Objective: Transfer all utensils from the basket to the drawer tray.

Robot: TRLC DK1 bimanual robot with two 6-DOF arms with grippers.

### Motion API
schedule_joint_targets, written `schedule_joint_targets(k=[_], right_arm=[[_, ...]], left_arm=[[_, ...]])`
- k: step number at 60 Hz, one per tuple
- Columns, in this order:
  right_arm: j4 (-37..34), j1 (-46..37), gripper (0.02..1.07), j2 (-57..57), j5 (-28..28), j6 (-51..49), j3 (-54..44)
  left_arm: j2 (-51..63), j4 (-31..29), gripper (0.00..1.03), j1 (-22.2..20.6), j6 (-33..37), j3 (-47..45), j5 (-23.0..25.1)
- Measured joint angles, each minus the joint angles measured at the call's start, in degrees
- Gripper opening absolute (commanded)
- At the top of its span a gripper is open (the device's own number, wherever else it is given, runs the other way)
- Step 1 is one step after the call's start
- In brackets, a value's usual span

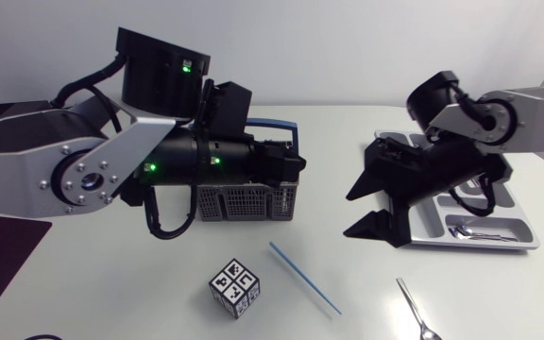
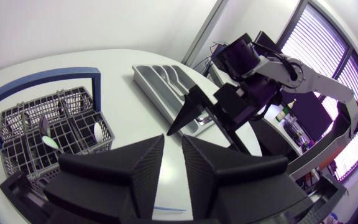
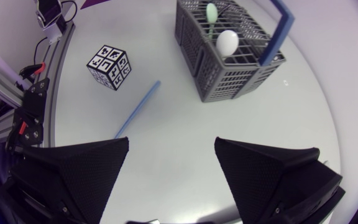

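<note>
Head view: right claw (image 1: 355, 213) wide, empty, at 9 o'clock of tray (image 1: 529, 238); left claw (image 2: 173, 139) narrow, empty, above basket (image 1: 248, 201).

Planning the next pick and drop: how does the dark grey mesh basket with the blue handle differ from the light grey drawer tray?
The dark grey mesh basket is tall, open-lattice and has a blue hoop handle; the light grey drawer tray is shallow, solid-walled and handleless. In the basket a white-headed utensil stands upright; in the tray a metal spoon lies flat. Both are grey and split into compartments.
</note>
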Motion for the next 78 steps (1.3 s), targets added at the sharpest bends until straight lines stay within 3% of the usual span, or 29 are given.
schedule_joint_targets(k=[14,24,40,49,58,71,78], right_arm=[[0.07,6.23,1.01,8.57,6.19,5.68,0.11],[1.05,14.03,0.91,13.07,11.02,12.44,0.83],[0.98,22.77,0.66,19.67,16.85,21.84,5.44],[-0.09,24.79,0.43,23.37,18.16,26.45,8.63],[-0.22,25.07,0.41,26.49,19.58,29.51,10.86],[-0.28,24.50,0.18,28.76,20.83,30.34,11.39],[-0.85,24.02,0.14,28.76,20.87,28.30,11.30]], left_arm=[[-1.79,-3.50,0.35,3.08,3.61,-0.66,0.04],[-6.54,-5.49,0.40,4.13,9.40,-4.57,0.04],[-12.52,-8.17,0.46,7.30,15.54,-9.51,0.04],[-15.80,-9.31,0.46,8.15,17.16,-12.07,0.04],[-17.84,-10.08,0.46,9.27,18.25,-13.31,0.02],[-19.93,-11.19,0.46,9.73,18.29,-14.25,0.04],[-20.61,-11.58,0.46,10.12,18.32,-14.71,0.04]])
